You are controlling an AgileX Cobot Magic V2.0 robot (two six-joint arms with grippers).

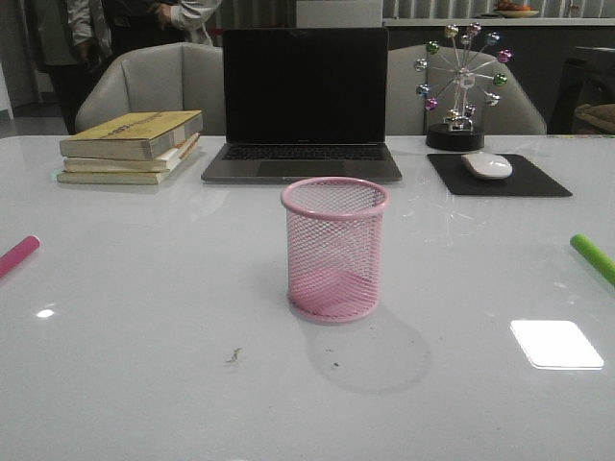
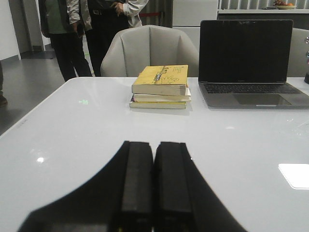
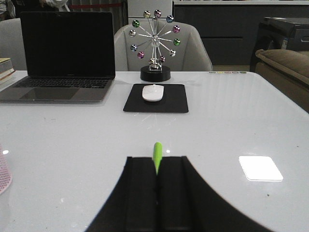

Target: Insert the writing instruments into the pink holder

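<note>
My right claw [image 3: 155, 193], fingers pressed together, sits over the green pen [image 3: 157, 155], which points toward twelve o'clock; the cup [image 1: 335, 248] is empty.

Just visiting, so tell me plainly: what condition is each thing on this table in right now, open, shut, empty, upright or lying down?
pink holder: upright, empty.
green marker: lying on the table, right side.
pink marker: lying on the table, left side.
laptop: open, screen dark.
books: stacked, closed.
mouse: resting on its mouse pad.
left gripper: shut, holding nothing.
right gripper: shut, with the green marker right in front.
</note>
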